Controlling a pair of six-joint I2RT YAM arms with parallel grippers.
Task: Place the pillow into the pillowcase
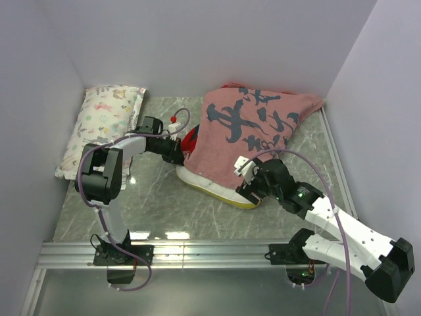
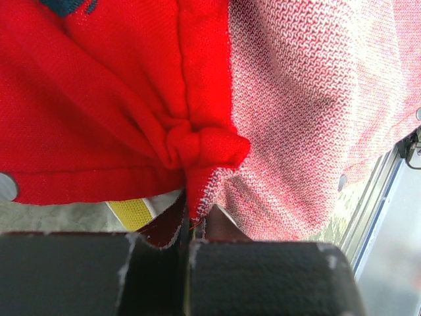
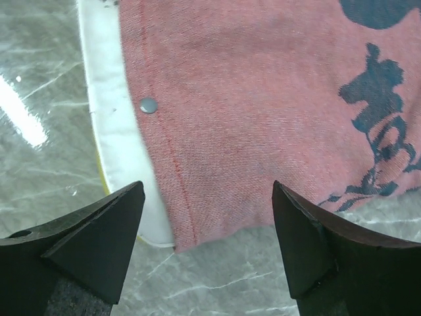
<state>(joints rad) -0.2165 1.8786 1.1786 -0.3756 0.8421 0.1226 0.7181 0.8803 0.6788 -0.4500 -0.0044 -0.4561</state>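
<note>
The pillowcase (image 1: 253, 128) lies over the pillow, dull pink side with dark calligraphy up. The cream pillow (image 1: 210, 186) sticks out at the case's near edge, its yellow band showing. My left gripper (image 1: 179, 150) is shut on the red hem of the pillowcase (image 2: 191, 141) at its left corner; the yellow band (image 2: 131, 212) shows below the hem. My right gripper (image 1: 248, 179) is open just above the near corner of the pillowcase (image 3: 250, 131), with the white pillow edge (image 3: 118, 145) to its left. A snap button (image 3: 148, 105) sits on the hem.
A white animal-print pillow (image 1: 102, 125) lies along the left wall. Grey walls close in left, back and right. A metal rail (image 1: 197, 250) runs along the near edge of the marble table (image 1: 164, 204).
</note>
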